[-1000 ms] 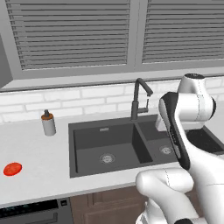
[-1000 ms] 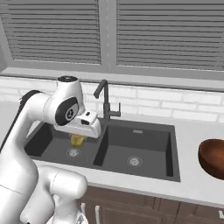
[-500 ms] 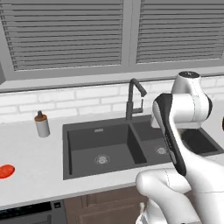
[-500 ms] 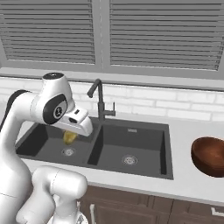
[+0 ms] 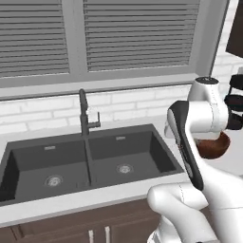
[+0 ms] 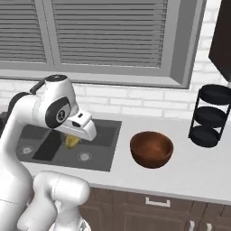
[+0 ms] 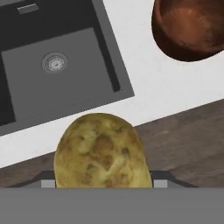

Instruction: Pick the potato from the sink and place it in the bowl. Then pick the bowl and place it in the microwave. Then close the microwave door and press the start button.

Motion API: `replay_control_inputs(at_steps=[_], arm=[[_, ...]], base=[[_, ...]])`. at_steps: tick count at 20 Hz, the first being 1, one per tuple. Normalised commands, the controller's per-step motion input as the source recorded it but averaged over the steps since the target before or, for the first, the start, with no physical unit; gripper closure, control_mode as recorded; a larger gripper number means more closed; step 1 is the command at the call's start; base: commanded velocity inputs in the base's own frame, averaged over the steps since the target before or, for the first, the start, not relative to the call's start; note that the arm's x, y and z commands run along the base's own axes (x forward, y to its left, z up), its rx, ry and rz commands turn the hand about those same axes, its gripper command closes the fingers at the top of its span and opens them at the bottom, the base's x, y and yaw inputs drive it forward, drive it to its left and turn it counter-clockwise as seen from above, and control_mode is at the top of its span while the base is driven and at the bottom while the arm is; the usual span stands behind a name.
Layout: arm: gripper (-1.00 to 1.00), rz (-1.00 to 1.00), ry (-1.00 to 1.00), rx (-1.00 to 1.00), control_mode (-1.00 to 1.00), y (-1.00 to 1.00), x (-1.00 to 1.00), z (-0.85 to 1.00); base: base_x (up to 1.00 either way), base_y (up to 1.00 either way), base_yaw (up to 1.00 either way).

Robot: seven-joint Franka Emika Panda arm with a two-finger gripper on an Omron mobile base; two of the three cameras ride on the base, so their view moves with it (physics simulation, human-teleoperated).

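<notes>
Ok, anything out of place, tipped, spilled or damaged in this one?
Nothing stands out. The potato is held in the end effector above the sink, off the basin floor. The bowl sits upright on the counter to the sink's right. The black tiered rack stands upright too.

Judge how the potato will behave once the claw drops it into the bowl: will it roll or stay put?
The potato looks rounded and lumpy, so it would probably roll briefly, then settle. The bowl looks deep with curved walls, likely keeping it in. It appears solid, so it should not deform.
</notes>
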Motion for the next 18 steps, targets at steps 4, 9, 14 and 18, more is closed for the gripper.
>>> replay_control_inputs(at_steps=[4, 9, 14, 18], arm=[[1.0, 0.0, 0.0, 0.0, 1.0, 0.0, 0.0, 0.0], [1.0, 0.0, 0.0, 0.0, 1.0, 0.0, 0.0, 0.0], [1.0, 0.0, 0.0, 0.0, 1.0, 0.0, 0.0, 0.0], [1.0, 0.0, 0.0, 0.0, -1.0, 0.0, 0.15, 0.0]], base=[[-0.03, -1.0, 0.0], [0.03, -0.73, 0.14], [0.54, -0.13, 0.13], [0.08, 0.04, 0.0]])
